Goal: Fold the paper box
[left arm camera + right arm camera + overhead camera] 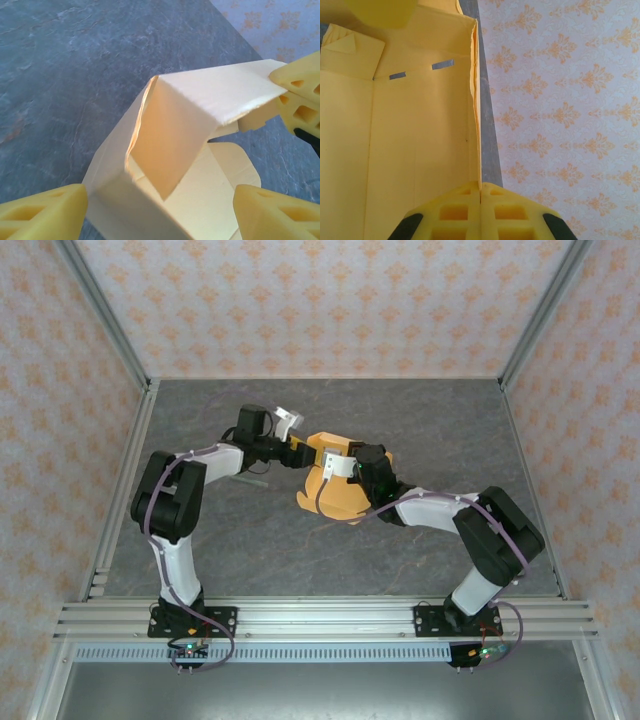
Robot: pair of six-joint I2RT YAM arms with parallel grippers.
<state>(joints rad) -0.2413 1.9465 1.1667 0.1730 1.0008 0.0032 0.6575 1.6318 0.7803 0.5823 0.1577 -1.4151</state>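
The paper box (338,490) sits just right of the middle of the top view, on the grey table (430,420). It is half-formed orange-yellow card, with walls standing up and flaps still loose. In the left wrist view the paper box (175,145) takes up the centre and lower part of the frame. One creased wall rises to a sharp corner, a long panel reaches toward the upper right, and a rounded flap lies flat at the lower right.

The right gripper (282,92) comes in at the upper right of that view and has the tip of the long panel clamped. From its own wrist camera, the right gripper (480,212) has its jaws pressed together at the bottom of the frame. The card's thin edge runs straight down into the seam between them.

The left gripper (160,196) has its jaws wide apart across the bottom of its view, with the box's lower part between them. The finger at the lower left touches the box wall and the other is just beside the rounded flap. I cannot tell whether they are squeezing.

In the top view the left gripper (303,453) meets the box from the left and the right gripper (337,465) from the right. Patterned walls (320,300) surround the table.
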